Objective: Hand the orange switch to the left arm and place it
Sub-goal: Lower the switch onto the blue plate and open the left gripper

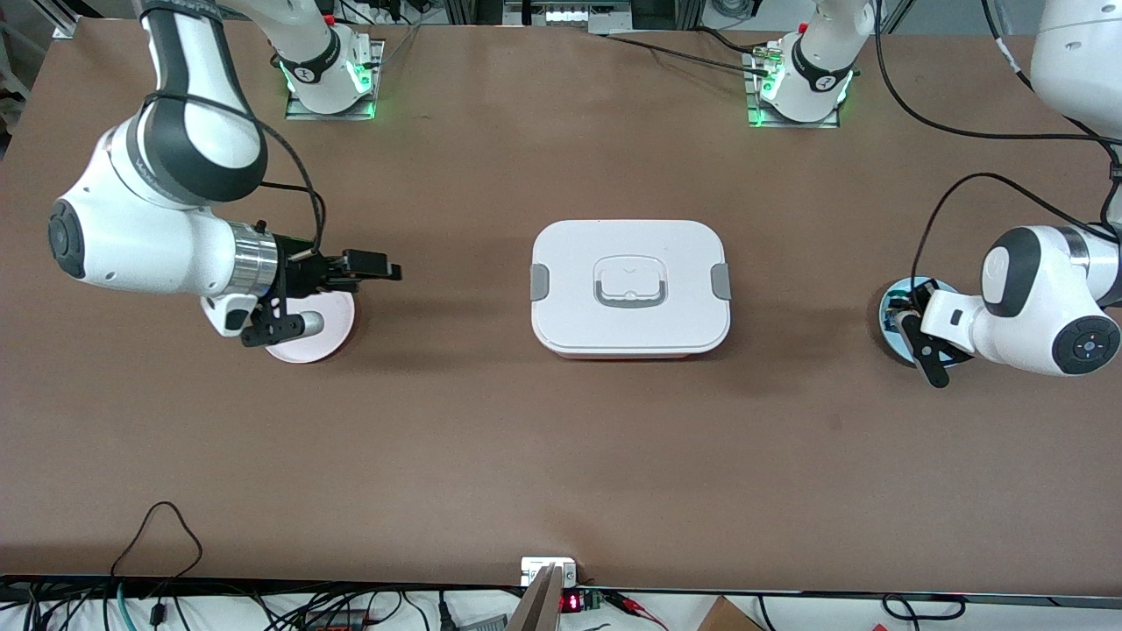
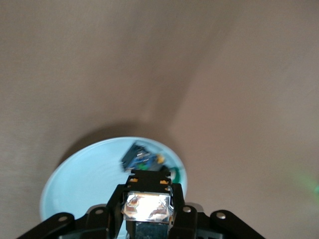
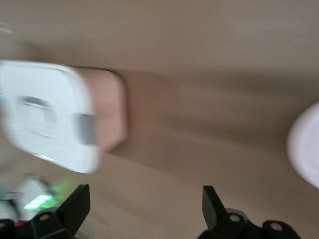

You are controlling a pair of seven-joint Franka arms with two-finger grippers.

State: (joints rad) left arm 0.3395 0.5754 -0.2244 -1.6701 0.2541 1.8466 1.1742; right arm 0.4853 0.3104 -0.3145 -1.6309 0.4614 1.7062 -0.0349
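My left gripper is low over a light blue plate at the left arm's end of the table. In the left wrist view its fingers are closed on a small black body with tan parts, the orange switch; its cap is hidden. A dark switch with blue and green parts lies on that plate. My right gripper is open and empty, held slanting down above a pink plate and pointing toward the white box. The box also shows in the right wrist view.
The box stands at the table's middle, between the two plates. The pink plate shows at the edge of the right wrist view. Cables run along the table's edge nearest the front camera.
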